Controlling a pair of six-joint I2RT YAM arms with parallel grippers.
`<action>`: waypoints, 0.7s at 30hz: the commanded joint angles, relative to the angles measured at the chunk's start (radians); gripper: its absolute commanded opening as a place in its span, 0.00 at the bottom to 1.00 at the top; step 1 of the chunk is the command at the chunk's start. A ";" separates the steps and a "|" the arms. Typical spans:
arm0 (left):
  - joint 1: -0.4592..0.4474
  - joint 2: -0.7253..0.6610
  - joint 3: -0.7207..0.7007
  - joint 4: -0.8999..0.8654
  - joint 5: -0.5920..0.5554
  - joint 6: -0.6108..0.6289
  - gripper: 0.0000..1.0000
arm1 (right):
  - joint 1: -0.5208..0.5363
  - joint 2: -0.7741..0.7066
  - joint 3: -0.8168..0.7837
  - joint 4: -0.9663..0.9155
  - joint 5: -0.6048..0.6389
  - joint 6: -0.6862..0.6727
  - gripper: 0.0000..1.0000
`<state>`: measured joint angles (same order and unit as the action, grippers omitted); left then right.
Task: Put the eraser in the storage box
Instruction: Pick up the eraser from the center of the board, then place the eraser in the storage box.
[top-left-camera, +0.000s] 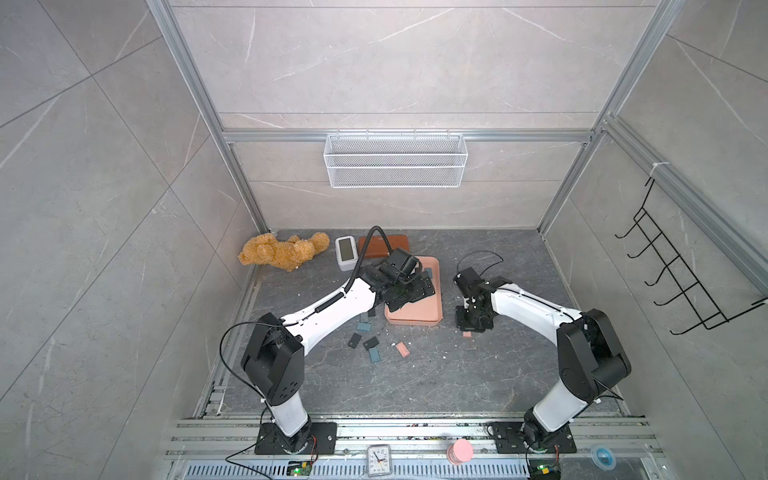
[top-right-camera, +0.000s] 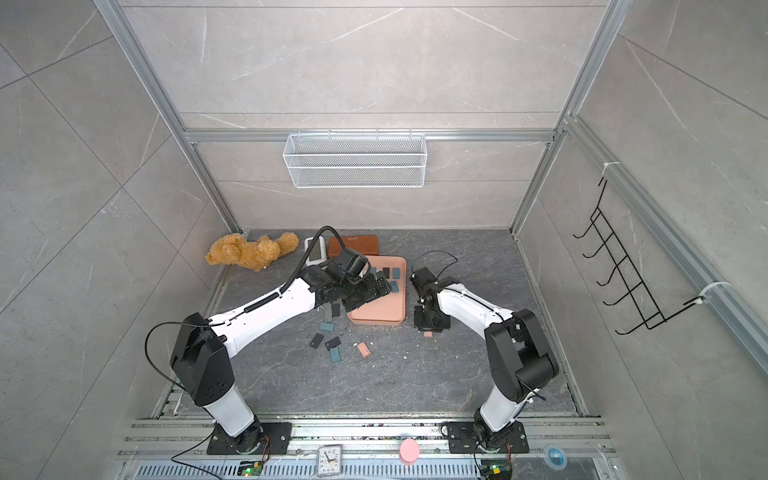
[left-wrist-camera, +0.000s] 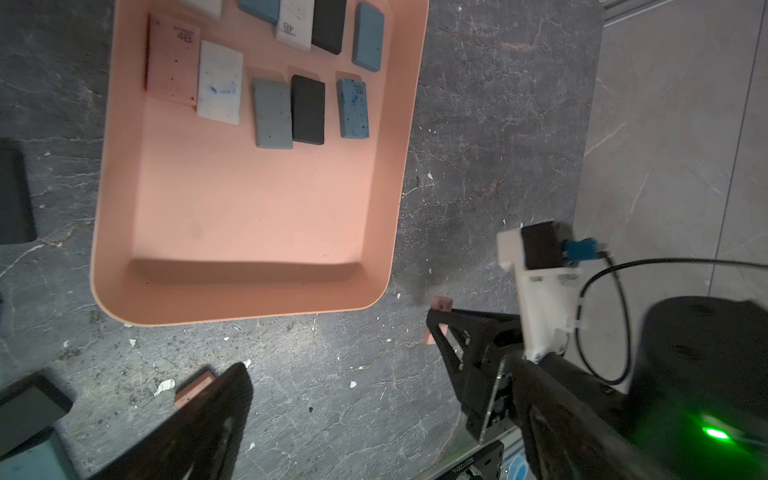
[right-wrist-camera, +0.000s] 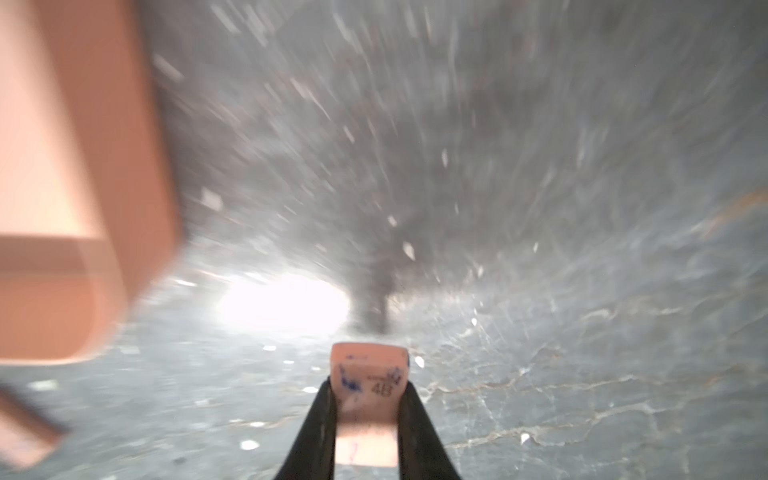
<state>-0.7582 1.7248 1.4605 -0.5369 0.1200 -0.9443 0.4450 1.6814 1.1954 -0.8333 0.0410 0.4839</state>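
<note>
My right gripper (right-wrist-camera: 368, 384) is shut on a pink eraser (right-wrist-camera: 368, 361) marked 4B, held low over the dark table. In both top views this gripper (top-left-camera: 471, 326) (top-right-camera: 430, 326) points down just right of the storage box's near corner, with the eraser (top-left-camera: 466, 333) showing under it. The storage box (top-left-camera: 415, 316) (top-right-camera: 382, 311) (left-wrist-camera: 249, 208) is a shallow salmon-pink tray holding several erasers at its far end. My left gripper (top-left-camera: 411, 291) (left-wrist-camera: 382, 399) hangs open over the tray with nothing between its fingers. In the left wrist view the right gripper (left-wrist-camera: 436, 322) pinches the pink eraser (left-wrist-camera: 441, 303).
Several loose erasers (top-left-camera: 372, 343) lie on the table left of the tray's near edge. At the back stand a plush bear (top-left-camera: 282, 251), a white device (top-left-camera: 345, 251) and a brown case (top-left-camera: 384, 245). A wire basket (top-left-camera: 395, 160) hangs on the back wall.
</note>
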 joint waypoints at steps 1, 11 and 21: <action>0.046 -0.001 0.026 -0.021 0.075 0.082 0.99 | 0.009 0.039 0.143 -0.101 0.000 0.043 0.23; 0.193 -0.089 -0.096 0.011 0.186 0.131 0.99 | 0.087 0.272 0.494 -0.193 0.015 0.087 0.24; 0.271 -0.116 -0.129 0.000 0.253 0.170 0.99 | 0.141 0.534 0.760 -0.296 0.063 0.097 0.24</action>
<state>-0.5011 1.6497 1.3308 -0.5312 0.3244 -0.8146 0.5838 2.1586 1.8996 -1.0519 0.0605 0.5621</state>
